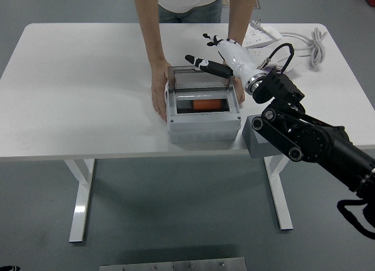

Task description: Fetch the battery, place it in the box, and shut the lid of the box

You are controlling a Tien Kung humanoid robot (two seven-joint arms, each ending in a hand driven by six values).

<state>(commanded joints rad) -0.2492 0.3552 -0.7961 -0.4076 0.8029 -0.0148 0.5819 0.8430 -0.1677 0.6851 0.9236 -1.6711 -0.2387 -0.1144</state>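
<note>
A grey box [204, 127] stands in the middle of the table with an orange battery [204, 105] lying inside. Its clear lid [196, 79] stands raised at the back edge. My right hand [212, 55], white with black fingers, hovers at the lid's top edge, fingers spread and holding nothing. One long finger [202, 64] stretches left along the top of the lid. A person at the far side steadies the box, with one hand [158, 98] on its left wall and the other hand [239, 93] on its right. My left arm is out of sight.
A grey block [258, 139] sits at the table's near edge, right of the box, under my right arm. A white power strip [263, 32] and coiled cable [313, 45] lie at the back right.
</note>
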